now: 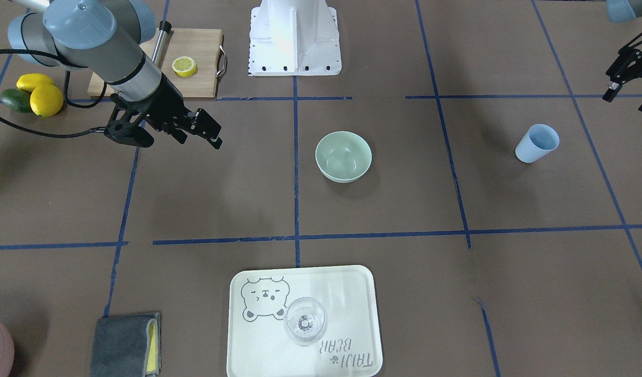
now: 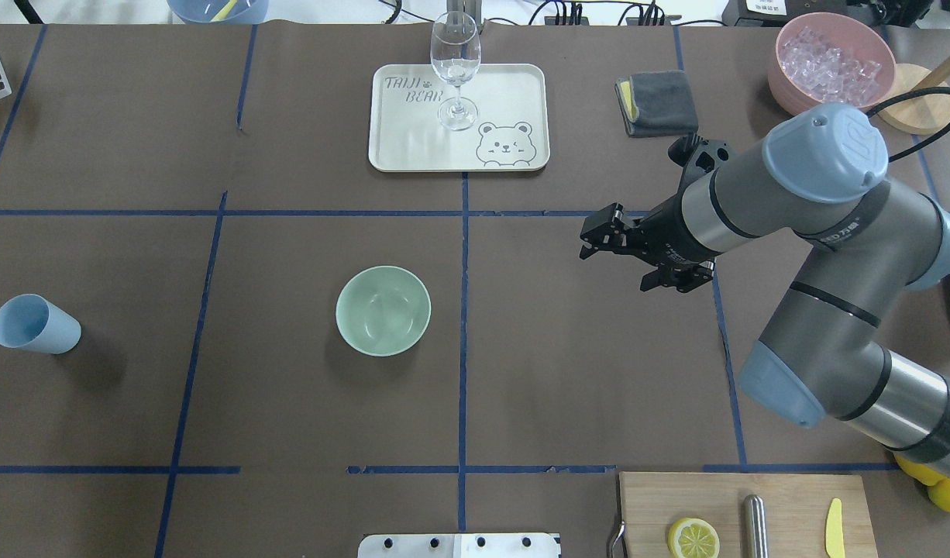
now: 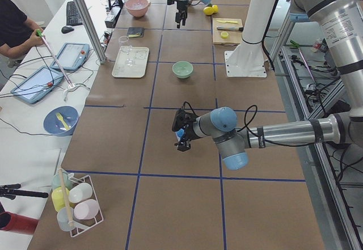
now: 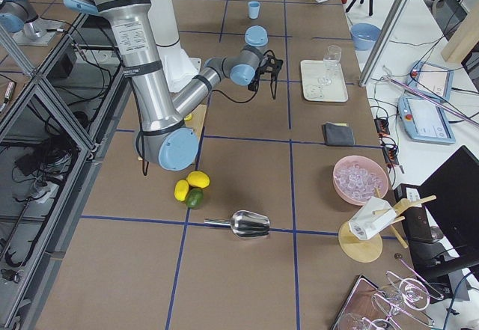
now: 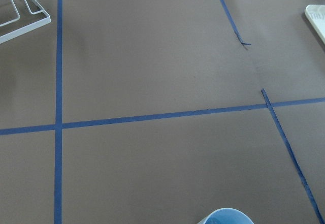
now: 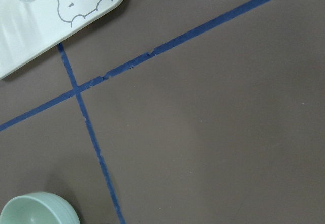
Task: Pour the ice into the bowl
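The pale mint-green bowl (image 1: 343,156) (image 2: 383,310) (image 6: 35,211) stands empty near the table's middle. The ice (image 2: 831,58) (image 4: 361,179) lies heaped in a pink container (image 2: 785,74) at the far right corner, away from both arms. My right gripper (image 1: 210,131) (image 2: 597,232) hovers open and empty between the bowl and the pink container, pointing toward the bowl. My left gripper (image 1: 627,100) (image 3: 182,142) hangs open and empty close to a light blue cup (image 1: 535,143) (image 2: 35,324) standing upright, whose rim (image 5: 226,216) shows at the left wrist view's bottom edge.
A white bear tray (image 2: 397,147) holds a wine glass (image 2: 455,66). A grey cloth (image 2: 657,102) lies beside it. A cutting board (image 2: 785,496) carries a lemon half (image 2: 693,537) and a knife. A metal scoop (image 4: 251,224) and whole lemons (image 4: 191,184) lie at the right end.
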Robot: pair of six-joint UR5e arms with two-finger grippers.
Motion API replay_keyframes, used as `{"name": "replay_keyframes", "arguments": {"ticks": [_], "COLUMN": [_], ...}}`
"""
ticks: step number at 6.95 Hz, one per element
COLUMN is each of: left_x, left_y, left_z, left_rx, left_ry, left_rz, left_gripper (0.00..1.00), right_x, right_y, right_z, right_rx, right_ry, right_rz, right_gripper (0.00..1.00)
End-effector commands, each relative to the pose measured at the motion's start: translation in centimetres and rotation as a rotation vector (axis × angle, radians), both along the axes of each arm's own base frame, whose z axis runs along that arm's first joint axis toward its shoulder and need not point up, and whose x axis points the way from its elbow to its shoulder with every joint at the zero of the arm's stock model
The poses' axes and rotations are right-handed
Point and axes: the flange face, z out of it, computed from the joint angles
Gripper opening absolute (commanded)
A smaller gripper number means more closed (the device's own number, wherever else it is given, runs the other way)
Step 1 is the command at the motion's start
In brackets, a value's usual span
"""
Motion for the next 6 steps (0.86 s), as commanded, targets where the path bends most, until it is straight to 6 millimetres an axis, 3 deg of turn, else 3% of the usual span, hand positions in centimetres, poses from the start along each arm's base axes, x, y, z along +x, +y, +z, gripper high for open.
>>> {"name": "replay_keyframes", "arguments": {"ticks": [1, 4, 6], "left_x": [-0.2, 2.3, 7.6], "left_y": [2.1, 1.3, 1.7], "left_z": [0.2, 1.2, 1.2], "left_rx": [0.062, 0.043, -0.043], "left_ry": [0.000, -0.066, 0.009], "left_rz": [-0.053, -0.175, -0.224], "left_gripper": [1.00, 1.00, 1.00], "right_x": [2.5, 3.0, 3.0], "right_y": [2.1, 2.3, 2.4], "right_z": [4.8, 5.8, 5.2], "right_rx": [0.057, 0.053, 0.060], "right_ry": [-0.064, -0.054, -0.065], "right_rz": [0.007, 0.011, 0.011], "right_gripper": [1.00, 1.00, 1.00]}}
